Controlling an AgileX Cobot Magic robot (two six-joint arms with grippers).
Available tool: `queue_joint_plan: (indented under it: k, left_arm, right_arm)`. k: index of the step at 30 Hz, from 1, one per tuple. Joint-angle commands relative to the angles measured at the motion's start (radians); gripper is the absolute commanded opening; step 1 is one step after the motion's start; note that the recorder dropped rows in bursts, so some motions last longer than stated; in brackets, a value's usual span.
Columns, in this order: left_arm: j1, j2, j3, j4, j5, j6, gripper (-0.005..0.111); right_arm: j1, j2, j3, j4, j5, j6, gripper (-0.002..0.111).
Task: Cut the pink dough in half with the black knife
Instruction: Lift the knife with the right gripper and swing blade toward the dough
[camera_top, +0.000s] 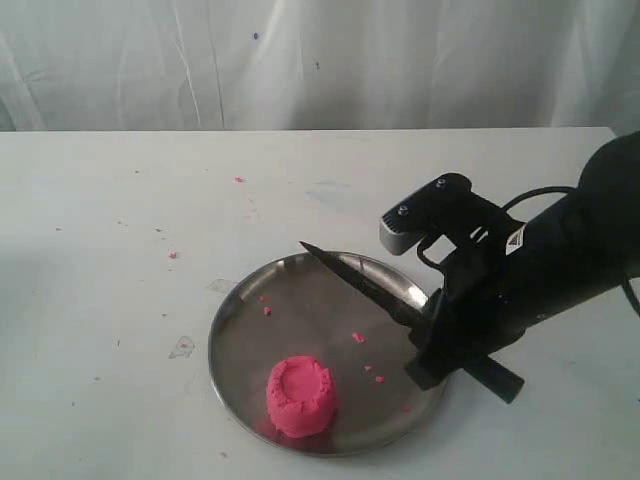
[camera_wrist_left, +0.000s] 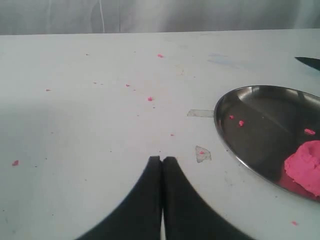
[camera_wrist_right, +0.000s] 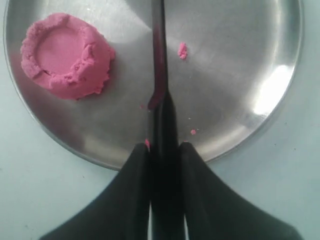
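Between the right jaws, the slim black knife (camera_top: 362, 284) reaches out over the round steel plate (camera_top: 248, 335); the round pink dough lump (camera_top: 300, 396) lies on it, beside the blade.

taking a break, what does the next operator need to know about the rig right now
The left hand is shut and empty, off to the side of the round steel plate.
The right hand is shut on the slim black knife at its handle, with the blade stretched over the plate.
The round pink dough lump sits near the plate's rim. It is whole, off to one side of the blade and untouched.
Done: knife in grip.
Left: line the blade over the lump's middle and press down to halve it.
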Motion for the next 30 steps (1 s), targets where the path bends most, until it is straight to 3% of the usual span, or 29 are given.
queue_joint_plan:
  k: [1,14,30]
  left_arm:
    - [0.003,-0.004,0.004,-0.004,-0.003,-0.001,0.0]
    - [0.003,-0.004,0.004,-0.004,-0.003,-0.001,0.0]
    - [0.003,-0.004,0.004,-0.004,-0.003,-0.001,0.0]
  right_arm:
    - [0.065,-0.035,0.004,-0.14,-0.011,0.132,0.003]
    - [0.258,-0.04,0.002,-0.334,0.007,0.32,0.003]
    - [0.268,-0.035,0.002,-0.337,0.052,0.32,0.003]
